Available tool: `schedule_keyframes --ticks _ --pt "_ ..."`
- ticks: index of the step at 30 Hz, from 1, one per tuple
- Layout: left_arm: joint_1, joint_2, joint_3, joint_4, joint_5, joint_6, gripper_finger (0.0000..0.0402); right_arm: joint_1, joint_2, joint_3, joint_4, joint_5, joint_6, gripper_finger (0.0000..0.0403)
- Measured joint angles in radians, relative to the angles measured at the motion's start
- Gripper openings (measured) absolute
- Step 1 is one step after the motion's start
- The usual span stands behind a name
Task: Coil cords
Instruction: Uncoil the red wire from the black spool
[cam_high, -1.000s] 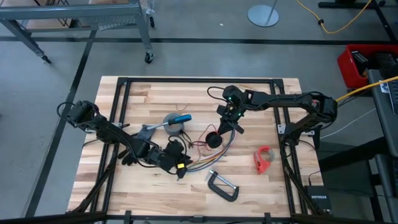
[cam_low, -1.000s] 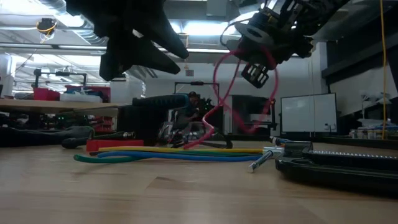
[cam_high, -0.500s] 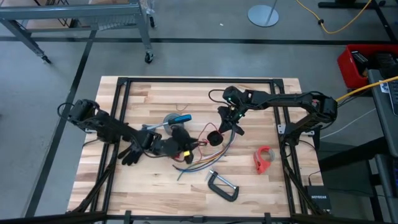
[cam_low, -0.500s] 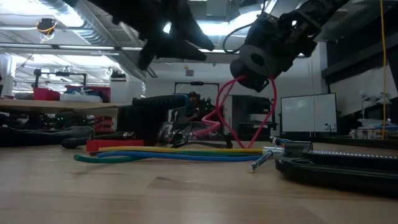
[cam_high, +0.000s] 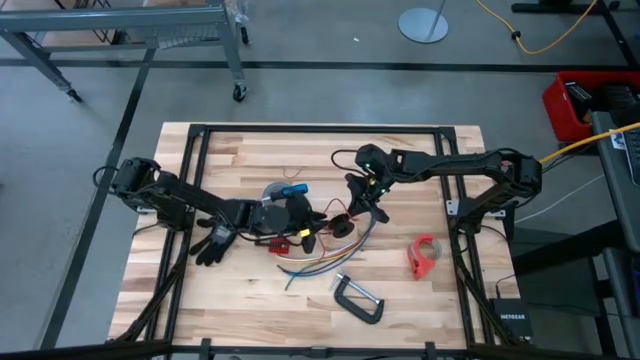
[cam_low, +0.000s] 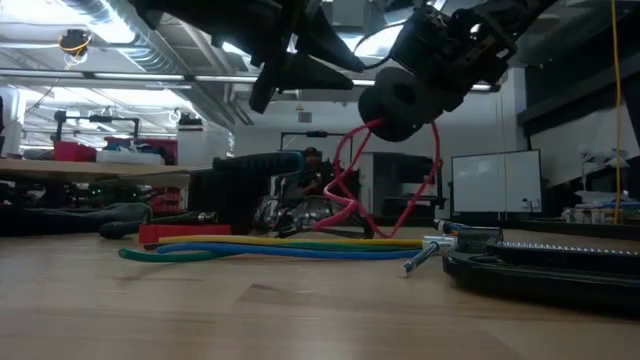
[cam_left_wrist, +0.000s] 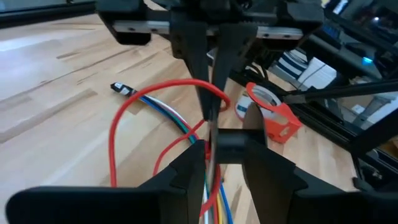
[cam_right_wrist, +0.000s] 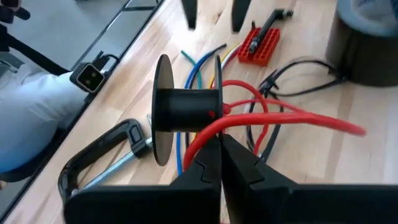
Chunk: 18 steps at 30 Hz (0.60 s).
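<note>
A black spool (cam_high: 343, 225) with red cord (cam_right_wrist: 292, 118) on it hangs above the table's middle, raised in the low view (cam_low: 398, 98). My right gripper (cam_high: 360, 208) is shut on it from the far side. My left gripper (cam_high: 312, 222) is open just left of the spool, its fingers (cam_right_wrist: 189, 12) apart and touching nothing that I can see. The bundle of yellow, blue and green strands (cam_high: 320, 262) lies flat on the table below. A thin black wire (cam_right_wrist: 292, 68) lies beside the grey tape roll. My right gripper pinches the thin edge of one spool flange (cam_right_wrist: 217, 134) between its two fingers. The red cord (cam_right_wrist: 202, 140) runs into the same gap. The fingers slant down from the table's far side. The spool is lifted clear, axis level, with slack red loops (cam_low: 345, 195) hanging to the table.
A grey tape roll (cam_high: 275, 192) with a blue-handled tool (cam_high: 293, 189) sits left of the spool. A black glove (cam_high: 212, 243), a red block (cam_right_wrist: 258, 43), a C-clamp (cam_high: 358, 298) and a red tape dispenser (cam_high: 424, 255) lie near the front.
My left gripper has risen and gone toward the far and right edges, from beside the strand bundle up to the spool. My right gripper has come down slightly with the spool, which has turned about in the hold; the red loops have swung.
</note>
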Motion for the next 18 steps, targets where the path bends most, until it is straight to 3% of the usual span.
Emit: schedule_keyframes --ticks 18 --pt "0.012 0.0 0.0 -0.002 0.003 0.045 0.0101 -0.001 0.0 0.001 0.088 -0.056 0.05 0.0"
